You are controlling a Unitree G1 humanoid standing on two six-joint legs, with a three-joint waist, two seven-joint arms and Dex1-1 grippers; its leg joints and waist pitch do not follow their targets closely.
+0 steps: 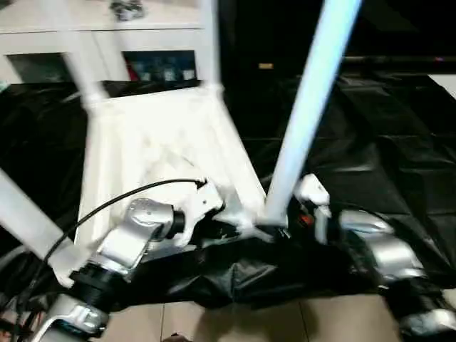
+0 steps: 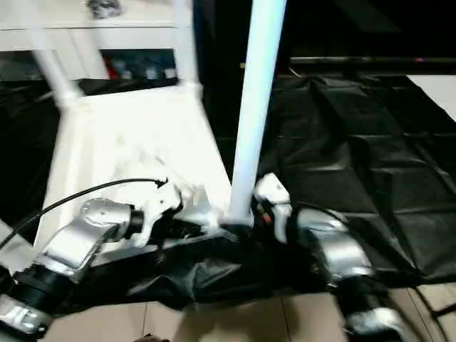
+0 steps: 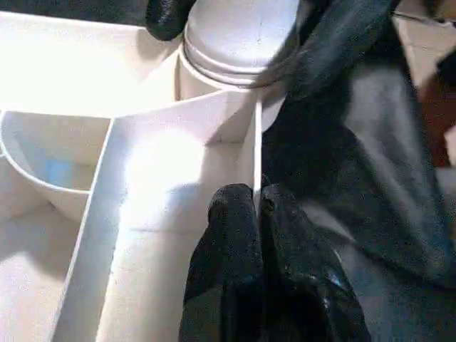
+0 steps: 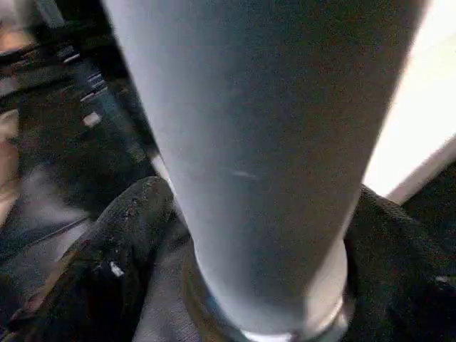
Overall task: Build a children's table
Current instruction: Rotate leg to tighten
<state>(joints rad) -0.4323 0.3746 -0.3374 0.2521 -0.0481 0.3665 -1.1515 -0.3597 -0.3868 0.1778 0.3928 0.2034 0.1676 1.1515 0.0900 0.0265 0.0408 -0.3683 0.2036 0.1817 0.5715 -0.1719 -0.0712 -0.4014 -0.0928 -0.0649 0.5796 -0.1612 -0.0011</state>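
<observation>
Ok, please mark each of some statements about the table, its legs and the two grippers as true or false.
1. The tabletop lies with its ribbed underside up. True.
2. The left gripper is wide open above the tabletop. False: its fingers are shut on a thin rib of the tabletop.
3. The right gripper has its fingers on either side of the near leg, low by its socket. True.
4. The near leg lies flat on the black sheet. False: it stands up from a corner socket.
5. The tabletop rests on bare wood. False: black sheet lies under it.
</observation>
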